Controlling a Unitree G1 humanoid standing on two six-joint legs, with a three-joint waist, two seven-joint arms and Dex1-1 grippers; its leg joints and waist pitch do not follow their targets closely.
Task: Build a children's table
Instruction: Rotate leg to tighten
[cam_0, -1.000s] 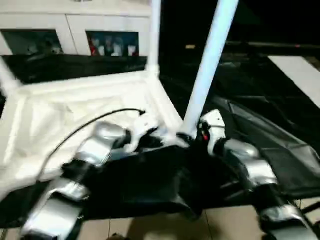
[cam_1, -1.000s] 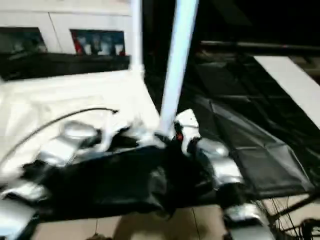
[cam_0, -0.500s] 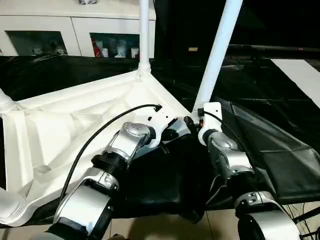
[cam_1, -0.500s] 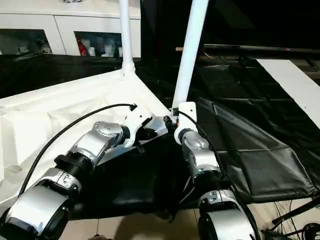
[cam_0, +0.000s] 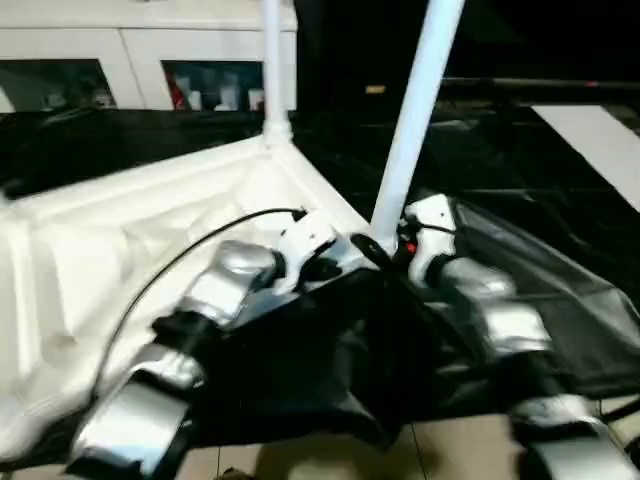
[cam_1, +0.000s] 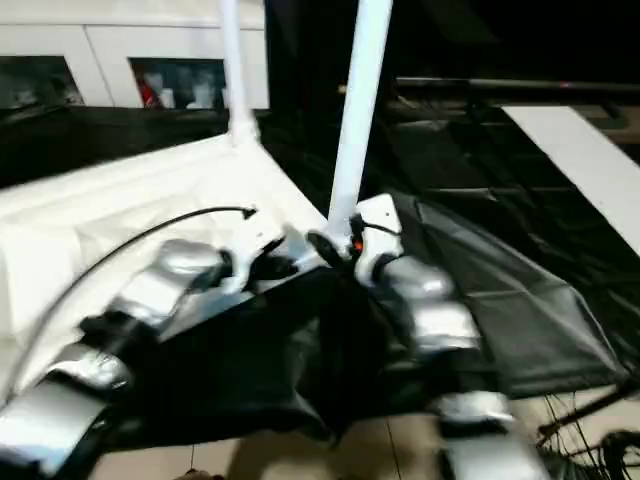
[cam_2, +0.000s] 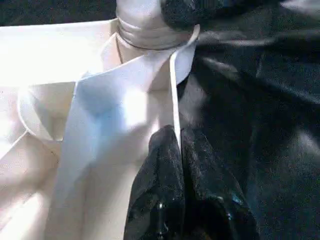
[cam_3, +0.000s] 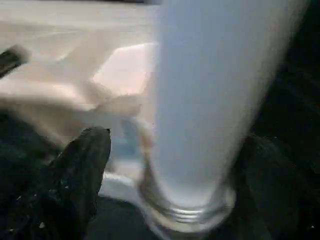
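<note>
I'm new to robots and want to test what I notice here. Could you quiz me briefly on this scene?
1. True or false: the tabletop lies underside up.
2. What are the left gripper's fingers shut on? A) a leg B) the tabletop's rim C) the black sheet
3. How do the right gripper's fingers stand at the near leg?

Key: 1. True. 2. B. 3. Open, one on each side of its base.

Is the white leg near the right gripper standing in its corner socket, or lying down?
Standing. The leg rises steeply from the tabletop's corner socket, where its base sits.
</note>
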